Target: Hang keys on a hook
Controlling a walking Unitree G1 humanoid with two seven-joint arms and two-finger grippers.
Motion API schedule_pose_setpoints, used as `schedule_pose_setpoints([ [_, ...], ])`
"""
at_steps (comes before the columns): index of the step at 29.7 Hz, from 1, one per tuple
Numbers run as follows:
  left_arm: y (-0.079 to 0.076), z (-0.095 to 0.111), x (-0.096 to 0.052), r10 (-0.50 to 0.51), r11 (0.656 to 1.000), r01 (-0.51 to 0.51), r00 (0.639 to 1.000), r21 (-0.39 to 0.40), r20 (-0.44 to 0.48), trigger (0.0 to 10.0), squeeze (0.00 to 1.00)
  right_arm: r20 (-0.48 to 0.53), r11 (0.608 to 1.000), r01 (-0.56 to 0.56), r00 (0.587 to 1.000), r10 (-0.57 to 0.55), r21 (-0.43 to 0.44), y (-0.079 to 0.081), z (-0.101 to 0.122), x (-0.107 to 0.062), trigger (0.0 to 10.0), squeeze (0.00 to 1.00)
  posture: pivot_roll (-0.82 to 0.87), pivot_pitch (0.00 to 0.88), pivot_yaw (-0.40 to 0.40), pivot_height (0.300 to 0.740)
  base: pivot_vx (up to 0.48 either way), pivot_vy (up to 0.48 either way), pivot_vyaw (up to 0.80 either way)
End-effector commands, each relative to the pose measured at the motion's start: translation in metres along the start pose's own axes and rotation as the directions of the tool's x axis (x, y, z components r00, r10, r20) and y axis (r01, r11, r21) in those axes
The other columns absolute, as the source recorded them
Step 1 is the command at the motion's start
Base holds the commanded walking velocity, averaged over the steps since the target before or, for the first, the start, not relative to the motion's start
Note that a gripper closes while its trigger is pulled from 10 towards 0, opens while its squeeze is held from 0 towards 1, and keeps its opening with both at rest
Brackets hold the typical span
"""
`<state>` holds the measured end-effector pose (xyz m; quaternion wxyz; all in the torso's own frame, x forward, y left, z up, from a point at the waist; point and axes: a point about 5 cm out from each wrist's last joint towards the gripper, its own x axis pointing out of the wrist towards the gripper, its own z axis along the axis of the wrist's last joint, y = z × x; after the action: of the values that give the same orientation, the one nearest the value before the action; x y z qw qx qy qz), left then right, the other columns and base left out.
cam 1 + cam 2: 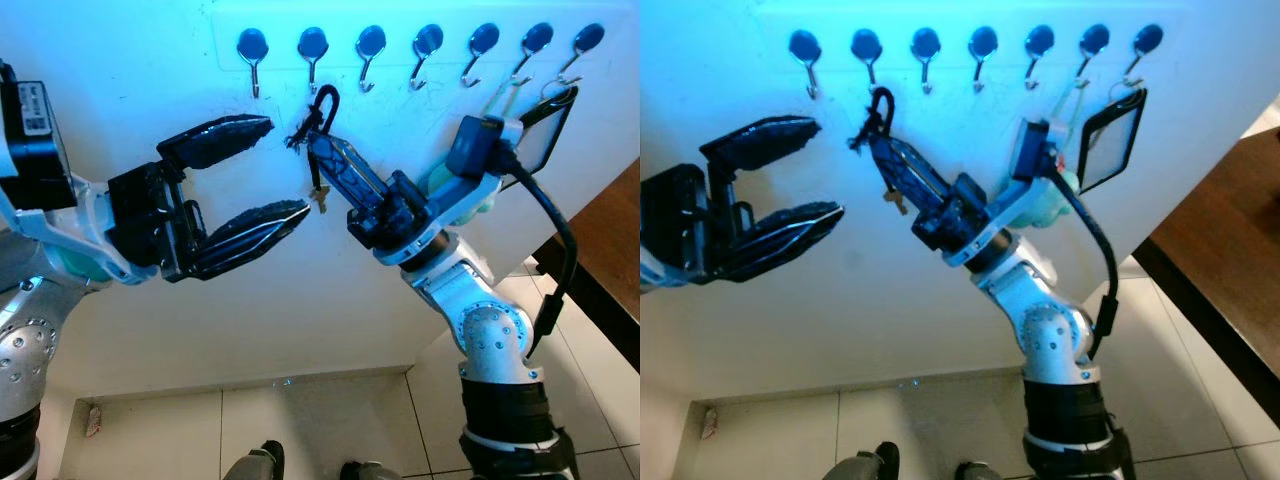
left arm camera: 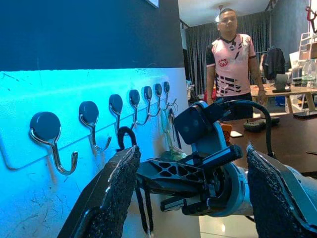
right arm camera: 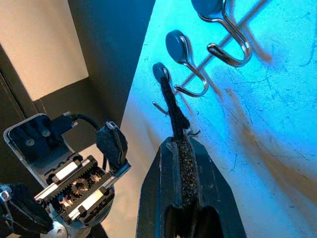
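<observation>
Fingers of right gripper [image 1: 322,148] clamp the keys' black cord [image 1: 324,103] just below second hook [image 1: 313,62]; left gripper [image 1: 268,168] spread apart beside it.

Strong blue cast on wall [image 1: 300,250]; frames sharp, background dim.
</observation>
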<state>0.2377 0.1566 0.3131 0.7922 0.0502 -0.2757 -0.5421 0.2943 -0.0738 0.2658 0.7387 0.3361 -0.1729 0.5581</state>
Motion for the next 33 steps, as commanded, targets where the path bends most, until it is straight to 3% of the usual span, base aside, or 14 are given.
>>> schedule_pose_setpoints([
  [1, -0.004, -0.001, 0.001, -0.019, 1.000, 0.019, 1.000, -0.002, 0.000, 10.0, 0.00, -0.010, 1.000, -0.021, 1.000, 0.021, -0.011, 0.004, 0.001, 0.004, 0.0, 0.00, 0.02, 0.105, 0.039, 0.740, 0.000, 0.000, 0.00],
  [16, -0.007, 0.000, 0.002, -0.025, 1.000, 0.025, 1.000, 0.000, 0.003, 10.0, 0.00, -0.044, 1.000, -0.017, 0.999, 0.016, -0.013, 0.002, 0.002, 0.023, 0.0, 0.00, 0.03, 0.113, 0.031, 0.740, 0.000, 0.000, 0.00],
  [33, -0.008, 0.001, 0.001, -0.026, 1.000, 0.026, 1.000, 0.007, 0.002, 10.0, 0.00, -0.077, 0.996, 0.093, 0.993, -0.092, 0.002, -0.008, -0.003, 0.021, 0.0, 0.00, 0.03, 0.108, 0.030, 0.740, 0.000, 0.000, 0.00],
])
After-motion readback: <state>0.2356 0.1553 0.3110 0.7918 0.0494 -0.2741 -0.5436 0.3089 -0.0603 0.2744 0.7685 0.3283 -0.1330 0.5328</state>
